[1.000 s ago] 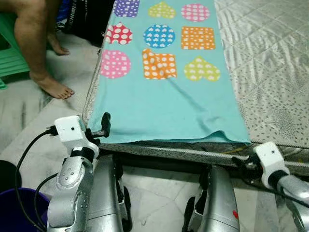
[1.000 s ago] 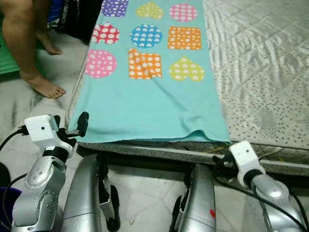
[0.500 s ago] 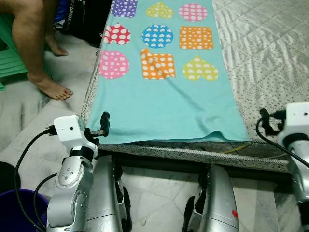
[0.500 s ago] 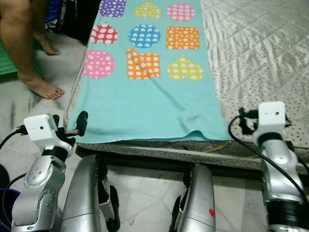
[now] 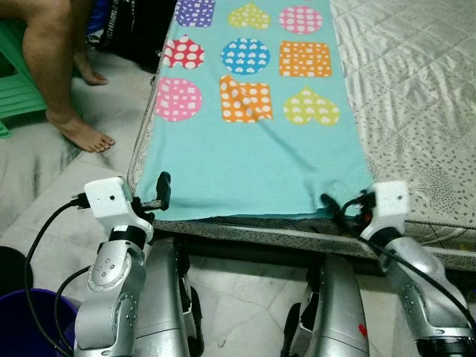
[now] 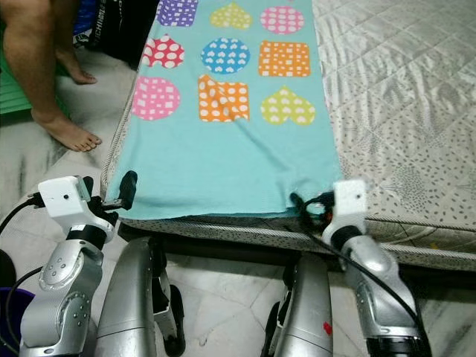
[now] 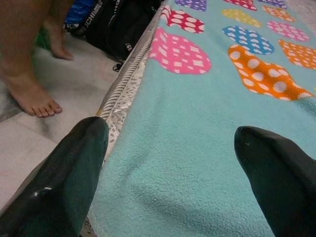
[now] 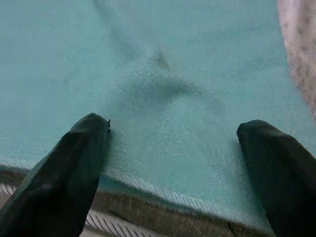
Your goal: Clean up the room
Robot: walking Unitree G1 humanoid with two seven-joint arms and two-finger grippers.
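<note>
A teal fleece blanket (image 5: 253,156) printed with coloured dotted hearts, circles and squares lies flat along the left part of the bed. Its near hem reaches the mattress edge (image 5: 260,232). My left gripper (image 5: 158,196) hovers open at the blanket's near left corner; in the left wrist view its fingers (image 7: 74,163) straddle the hem and the mattress piping. My right gripper (image 5: 338,210) stands open at the near right corner, where the hem puckers into a small fold (image 8: 163,91). Nothing is held between either pair of fingers.
A grey quilted bedspread (image 5: 416,89) covers the bed to the right. A person's bare legs (image 5: 59,82) stand on the marble floor at the left, beside a green chair (image 5: 15,85) and a black bag (image 5: 137,30). A purple bucket (image 5: 26,327) sits by my left leg.
My right arm rose at the right side of the bed, then swung in leftward to the blanket's near right corner. The left arm has stayed where it was.
</note>
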